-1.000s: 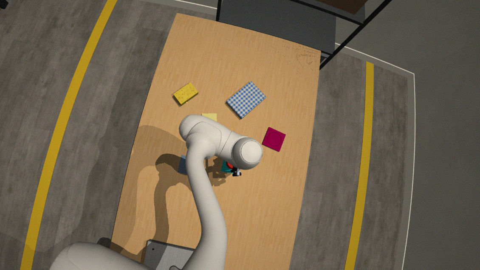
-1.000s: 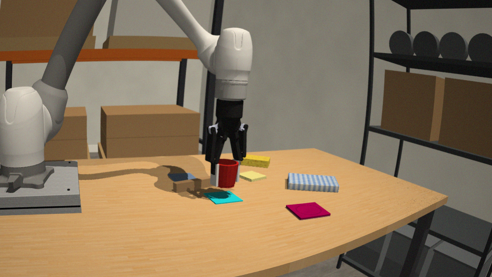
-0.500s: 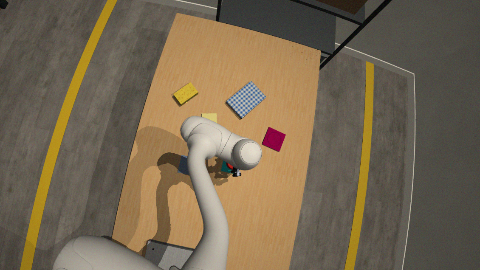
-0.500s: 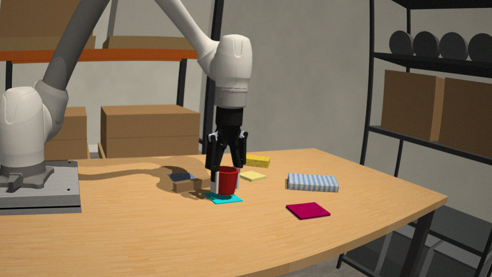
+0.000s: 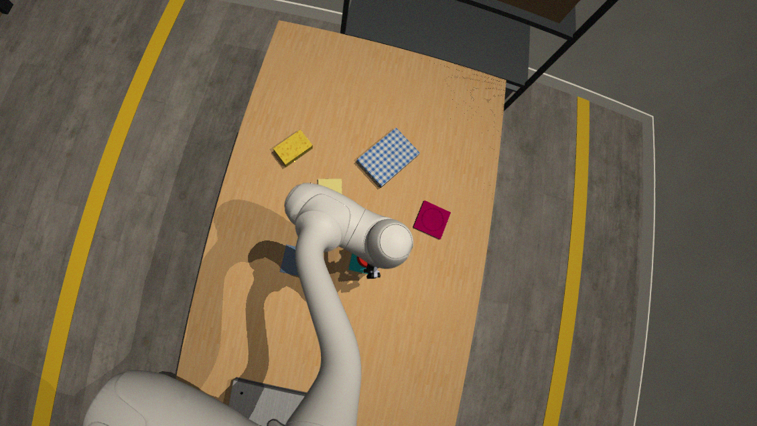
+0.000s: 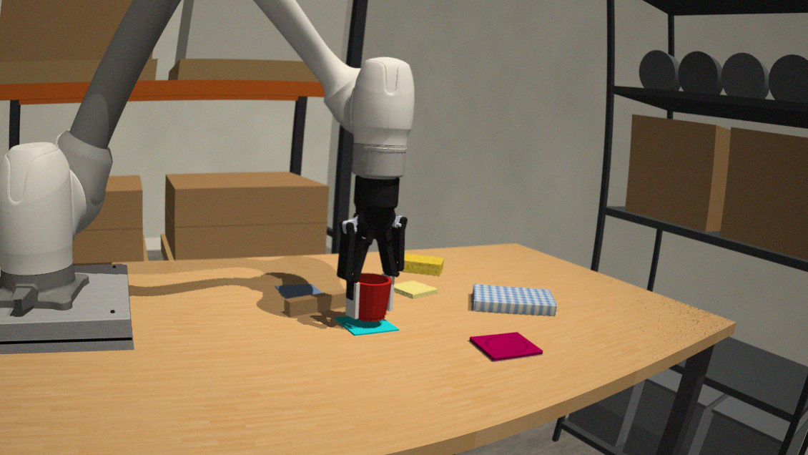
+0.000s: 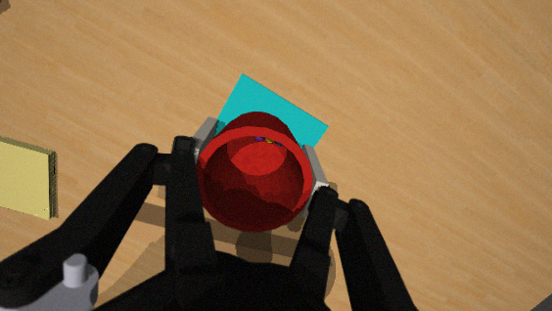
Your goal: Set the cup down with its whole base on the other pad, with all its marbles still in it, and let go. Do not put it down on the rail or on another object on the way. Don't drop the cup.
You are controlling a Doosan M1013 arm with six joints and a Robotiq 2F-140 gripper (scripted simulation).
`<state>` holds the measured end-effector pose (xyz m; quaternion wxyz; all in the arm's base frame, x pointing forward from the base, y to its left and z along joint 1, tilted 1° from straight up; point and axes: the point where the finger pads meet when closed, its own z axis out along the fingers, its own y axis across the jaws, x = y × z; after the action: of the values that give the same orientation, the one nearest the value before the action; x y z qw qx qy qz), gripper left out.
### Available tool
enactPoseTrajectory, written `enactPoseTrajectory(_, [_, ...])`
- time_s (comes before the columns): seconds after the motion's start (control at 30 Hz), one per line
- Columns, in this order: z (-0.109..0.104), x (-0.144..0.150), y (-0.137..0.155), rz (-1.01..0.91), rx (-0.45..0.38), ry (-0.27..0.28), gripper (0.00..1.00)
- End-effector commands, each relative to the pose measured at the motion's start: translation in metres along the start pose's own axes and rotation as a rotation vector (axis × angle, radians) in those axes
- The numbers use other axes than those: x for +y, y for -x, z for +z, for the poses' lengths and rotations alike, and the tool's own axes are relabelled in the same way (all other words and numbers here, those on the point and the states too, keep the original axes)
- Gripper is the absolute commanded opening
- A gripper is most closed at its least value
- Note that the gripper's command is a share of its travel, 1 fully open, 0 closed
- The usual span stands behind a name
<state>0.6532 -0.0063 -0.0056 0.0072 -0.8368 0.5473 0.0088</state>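
Observation:
My gripper (image 6: 370, 305) (image 7: 257, 146) (image 5: 373, 272) is shut on the red cup (image 6: 374, 296) (image 7: 254, 171) (image 5: 362, 260) and holds it upright. The cup's base is right at the cyan pad (image 6: 382, 327) (image 7: 254, 98) (image 5: 353, 262); I cannot tell whether it touches. In the wrist view a few small marbles (image 7: 268, 140) show at the far inner edge of the cup. A dark blue pad (image 6: 297, 290) (image 5: 288, 260) lies to the left, beyond a low wooden rail (image 6: 302, 305). The arm hides most of the cup in the overhead view.
A magenta pad (image 6: 505, 345) (image 5: 432, 219) lies to the right. A blue checkered box (image 6: 513, 299) (image 5: 387, 156), a yellow sponge (image 6: 422, 263) (image 5: 292, 147) and a pale yellow flat pad (image 6: 415, 289) (image 5: 330, 184) (image 7: 24, 183) lie behind. The robot base (image 6: 61, 316) stands at the table's left.

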Motion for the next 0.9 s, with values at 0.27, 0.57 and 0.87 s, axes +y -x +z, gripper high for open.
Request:
enactPoseTrajectory(0.27, [0.007, 0.004, -0.001, -0.001, -0.001, 0.004, 0.49])
enactPoseTrajectory(0.57, [0.011, 0.005, 0.000, -0.001, -0.001, 0.004, 0.49])
enactPoseTrajectory(0.87, [0.015, 0.006, 0.001, -0.001, -0.001, 0.004, 0.49])
